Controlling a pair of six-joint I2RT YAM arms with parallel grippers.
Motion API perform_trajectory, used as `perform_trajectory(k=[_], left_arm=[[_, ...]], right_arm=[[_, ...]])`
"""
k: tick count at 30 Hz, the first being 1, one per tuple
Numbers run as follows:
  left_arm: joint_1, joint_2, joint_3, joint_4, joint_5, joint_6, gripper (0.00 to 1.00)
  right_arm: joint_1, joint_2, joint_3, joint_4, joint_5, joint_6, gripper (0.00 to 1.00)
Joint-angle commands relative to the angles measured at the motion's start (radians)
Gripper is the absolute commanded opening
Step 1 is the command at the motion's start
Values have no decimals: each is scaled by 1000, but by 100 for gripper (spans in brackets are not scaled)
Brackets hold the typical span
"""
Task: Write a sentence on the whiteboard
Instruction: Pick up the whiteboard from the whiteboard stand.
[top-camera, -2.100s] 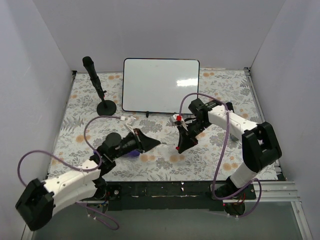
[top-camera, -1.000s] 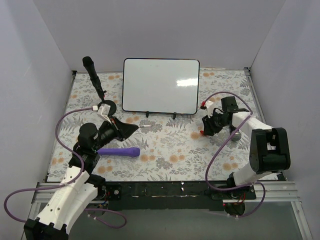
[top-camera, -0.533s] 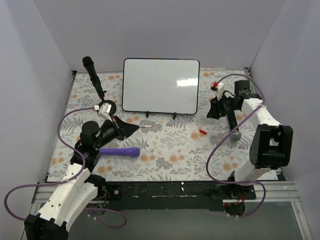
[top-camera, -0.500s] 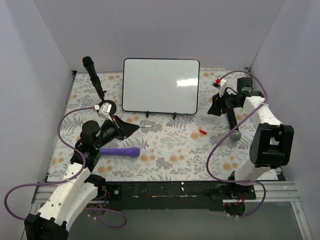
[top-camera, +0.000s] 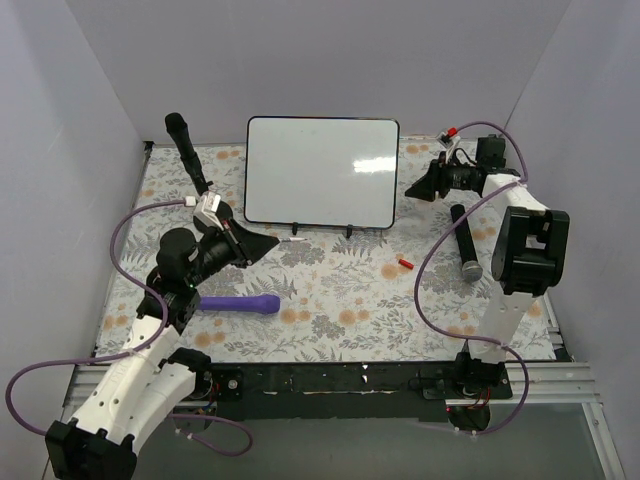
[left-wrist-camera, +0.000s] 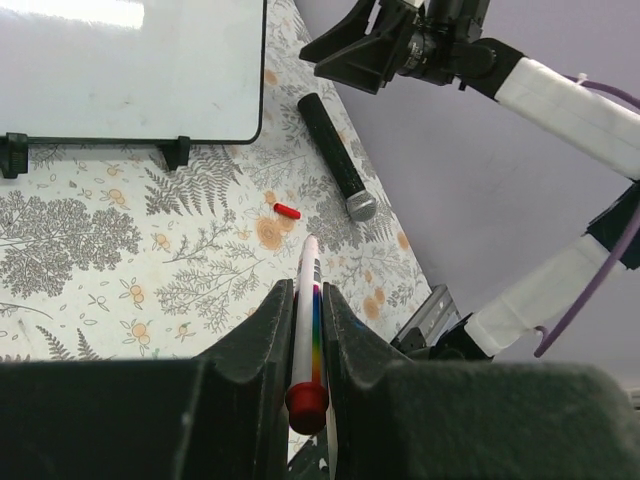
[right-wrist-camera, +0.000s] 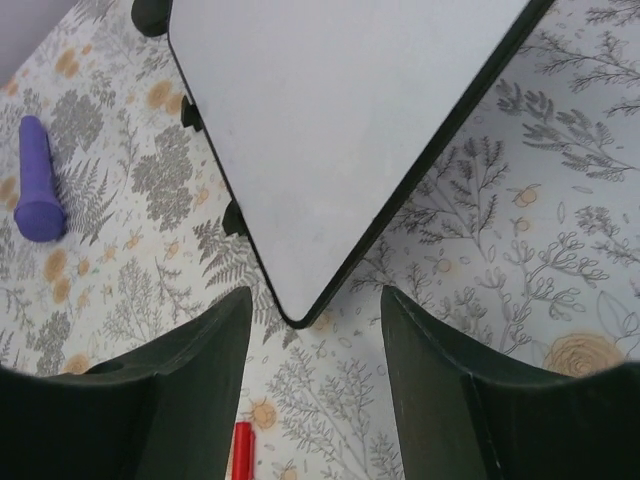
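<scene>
While clamped in the left gripper (top-camera: 268, 244), lies lengthwise pointing right: marker (left-wrist-camera: 307, 300), tip near the whiteboard (top-camera: 320, 170) yet apart from it. Stands upright at far middle, blank so far, just beyond that tip. Further right, beside the board's right edge: right gripper (top-camera: 412, 191), spread wide, holding nothing. Left clearly nearer for writing.

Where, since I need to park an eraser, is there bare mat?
Front centre of the mat, between the purple handle and the red cap, is bare. Right of the whiteboard is crowded: the right tool and a black microphone. The left tool holds a marker.
</scene>
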Motion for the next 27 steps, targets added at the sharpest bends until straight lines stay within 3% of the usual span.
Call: perform_trajectory(k=[1,11,21,23,27], left_arm=[[3,2,60,-40,-29,26,0],[3,99,92,-22,-32,43,0],[4,153,100,-10,-32,52,0],[3,160,98,-4,-34,51,0],[4,170,89,7,-29,42,0]], right_arm=[[4,106,115,244,-74,263,63],[66,286,213,541,-108,602,66],[86,477,258,1247,-188,1267,66],[128,502,299,1292,-204,1327,66],[151,519,319,1205,-188,1265,66]])
